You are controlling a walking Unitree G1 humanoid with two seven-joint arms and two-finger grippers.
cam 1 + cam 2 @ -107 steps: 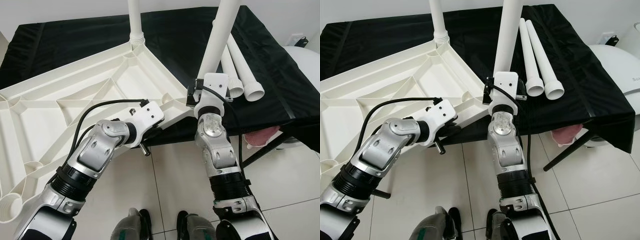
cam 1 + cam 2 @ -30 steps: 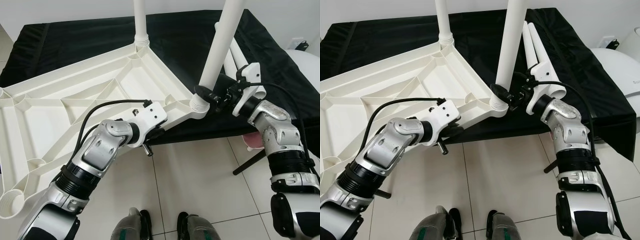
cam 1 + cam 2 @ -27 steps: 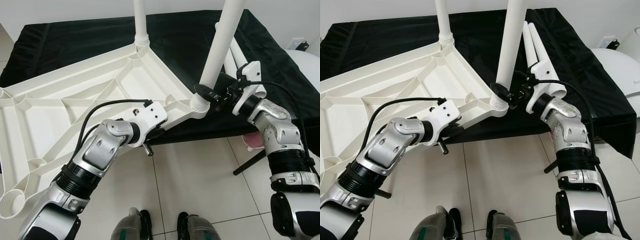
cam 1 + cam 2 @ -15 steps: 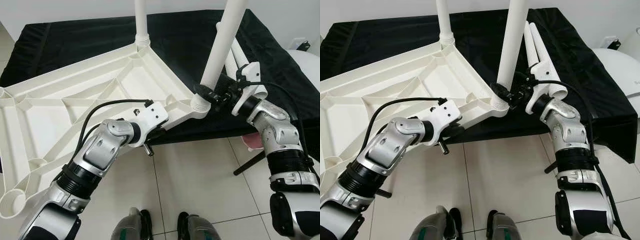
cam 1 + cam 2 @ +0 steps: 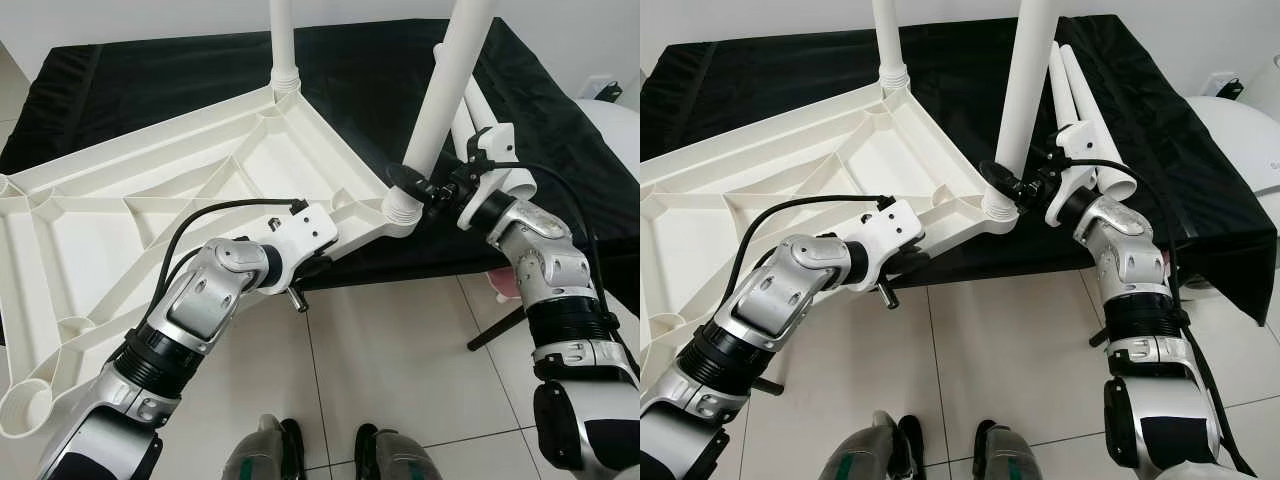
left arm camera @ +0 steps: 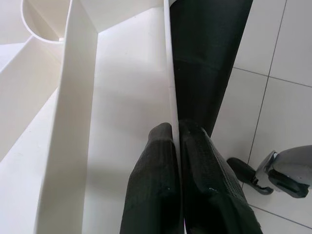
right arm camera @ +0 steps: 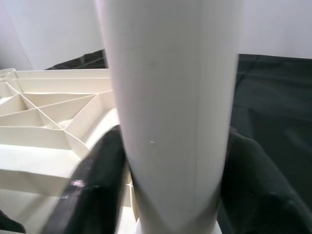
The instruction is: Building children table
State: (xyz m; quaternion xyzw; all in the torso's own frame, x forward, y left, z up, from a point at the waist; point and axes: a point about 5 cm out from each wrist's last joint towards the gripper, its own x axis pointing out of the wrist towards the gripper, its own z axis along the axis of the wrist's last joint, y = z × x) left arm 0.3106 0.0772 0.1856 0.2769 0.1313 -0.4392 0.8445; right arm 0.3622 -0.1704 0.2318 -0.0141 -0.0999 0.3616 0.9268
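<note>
White plastic made up the upturned tabletop (image 5: 150,200), which lay ribbed side up, partly on a bench draped in black cloth (image 5: 350,90) and partly jutting out over the tiled floor (image 5: 400,370). Two white legs stood upright in its corner sockets: a far leg (image 5: 282,40) and a near leg (image 5: 440,95). The right gripper (image 5: 418,188) was clamped around the near leg just above its socket, one black finger on each side. The left gripper (image 6: 175,134) pinched the thin front edge of the tabletop, its fingers (image 6: 156,165) closed tight on the rim. Two spare legs (image 5: 1090,130) lay side by side on the cloth behind the right arm.
</note>
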